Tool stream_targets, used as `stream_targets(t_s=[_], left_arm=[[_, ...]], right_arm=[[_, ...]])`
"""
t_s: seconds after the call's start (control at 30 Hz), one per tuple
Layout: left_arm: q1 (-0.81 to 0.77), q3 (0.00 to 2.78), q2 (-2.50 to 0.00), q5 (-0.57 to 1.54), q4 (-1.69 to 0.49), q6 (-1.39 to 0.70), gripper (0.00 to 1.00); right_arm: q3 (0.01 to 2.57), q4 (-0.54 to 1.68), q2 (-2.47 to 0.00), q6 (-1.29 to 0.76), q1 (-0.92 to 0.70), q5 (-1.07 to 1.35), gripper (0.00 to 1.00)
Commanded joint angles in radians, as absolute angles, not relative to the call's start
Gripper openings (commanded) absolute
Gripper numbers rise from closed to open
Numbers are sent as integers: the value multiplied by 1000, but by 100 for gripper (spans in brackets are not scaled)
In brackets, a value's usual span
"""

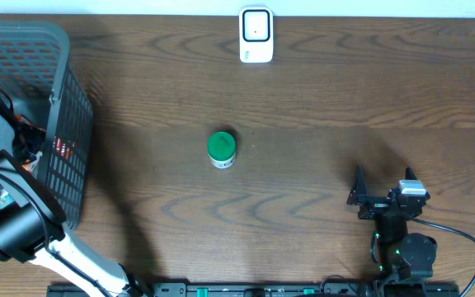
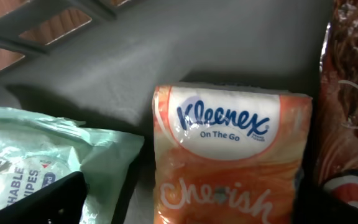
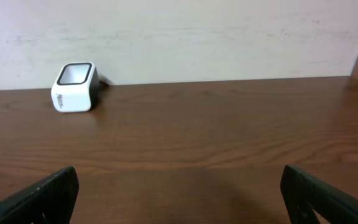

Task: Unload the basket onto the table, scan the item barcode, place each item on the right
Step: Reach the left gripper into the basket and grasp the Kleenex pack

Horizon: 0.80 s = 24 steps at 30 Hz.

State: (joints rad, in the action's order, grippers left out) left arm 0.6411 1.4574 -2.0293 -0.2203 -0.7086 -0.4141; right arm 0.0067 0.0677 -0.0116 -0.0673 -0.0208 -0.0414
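The white barcode scanner [image 1: 256,35] stands at the table's far edge and also shows in the right wrist view as the scanner [image 3: 75,86], far left. My left arm [image 1: 11,219] reaches into the grey basket [image 1: 64,99]. In the left wrist view my left gripper [image 2: 188,205] is open, its fingers either side of an orange Kleenex tissue pack [image 2: 229,155] lying on the basket floor, not gripping it. My right gripper [image 1: 383,188] rests open near the front right, the right gripper [image 3: 179,199] with only bare table between its fingers.
A green-lidded jar [image 1: 221,149] stands mid-table. Inside the basket, a pale green wipes pack [image 2: 48,162] lies left of the tissue pack and a brown patterned packet [image 2: 353,93] lies to its right. The basket's mesh wall [image 2: 36,25] rises behind them.
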Motion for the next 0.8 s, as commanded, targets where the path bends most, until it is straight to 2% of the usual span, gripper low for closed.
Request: stream_targets(t_s=[0.0,0.07,0.23,0.3,0.77], left_arm=[[651,1459,-2089,-207,-715,-401,96],[651,1459,-2093,-190,-712,-400,94],[651,1459,-2093,-140,-704,-401,79],[651,1459,-2093,-125,-702,-401,76],[651,1393,-2093,-112,-641,-450,74]], right_arm=[[6,71,-5,-63,-26,-47,99],[6,71,-5,-63,-26,-47,99],[6,71,-5,-63,-26,-47,99],[6,71,-5,-63,-26,-47,99],[6,71,-5,-63,-26,-47,99]])
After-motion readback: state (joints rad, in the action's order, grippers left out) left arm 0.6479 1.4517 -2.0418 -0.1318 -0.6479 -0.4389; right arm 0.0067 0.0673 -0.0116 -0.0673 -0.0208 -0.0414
